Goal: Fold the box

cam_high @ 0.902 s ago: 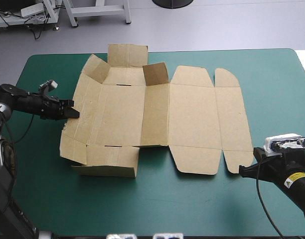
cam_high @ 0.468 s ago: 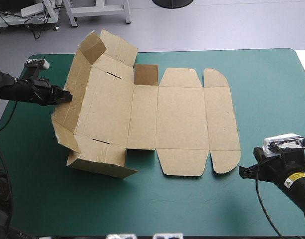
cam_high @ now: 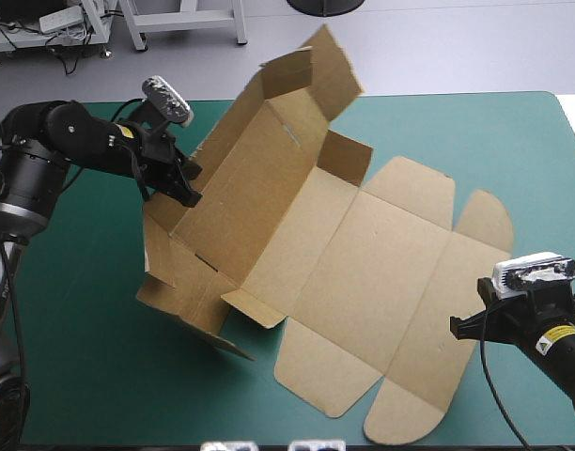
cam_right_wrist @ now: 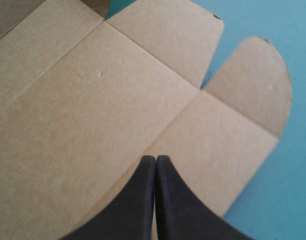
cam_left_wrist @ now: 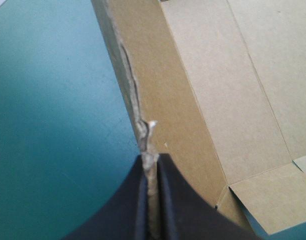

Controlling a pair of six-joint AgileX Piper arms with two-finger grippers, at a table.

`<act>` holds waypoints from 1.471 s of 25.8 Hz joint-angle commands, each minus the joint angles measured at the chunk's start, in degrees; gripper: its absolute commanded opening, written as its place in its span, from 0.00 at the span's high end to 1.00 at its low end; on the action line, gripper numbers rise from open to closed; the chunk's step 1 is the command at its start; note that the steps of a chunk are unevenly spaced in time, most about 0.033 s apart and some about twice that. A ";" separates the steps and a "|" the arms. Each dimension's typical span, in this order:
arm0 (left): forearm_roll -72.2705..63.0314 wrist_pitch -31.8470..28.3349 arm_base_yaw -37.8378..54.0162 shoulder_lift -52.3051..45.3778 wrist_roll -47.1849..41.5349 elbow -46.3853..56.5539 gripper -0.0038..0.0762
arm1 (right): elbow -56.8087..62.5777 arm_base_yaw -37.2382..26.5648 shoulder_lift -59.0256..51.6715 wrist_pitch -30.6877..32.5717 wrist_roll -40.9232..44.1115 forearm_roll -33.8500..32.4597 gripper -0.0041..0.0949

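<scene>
Teal-green table point(cam_high: 90, 366). Brown box point(cam_high: 363, 272) sits mid-table, turned askew, with its left part tilted up off the cover and the lid panels flat. Left pincer point(cam_high: 188, 192) is clenched on the raised left wall's edge. Right pincer point(cam_high: 459, 325) is clenched empty at the box's right panel.

Teal-green table point(cam_high: 100, 376), grey floor point(cam_high: 457, 47) beyond
</scene>
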 commanded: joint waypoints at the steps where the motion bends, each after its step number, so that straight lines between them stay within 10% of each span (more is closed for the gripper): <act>1: 3.58 0.23 -5.36 -1.92 1.97 -4.27 0.96 | -2.03 -0.39 0.45 -4.09 -0.65 0.34 0.97; 27: 46.63 -19.35 -37.53 4.88 15.45 -5.30 0.96 | -4.97 -0.39 0.45 -3.81 -3.47 1.14 0.97; 38: 64.71 -35.09 -37.64 5.14 -8.54 13.71 0.97 | -26.50 -0.39 2.05 8.45 4.84 -5.58 0.97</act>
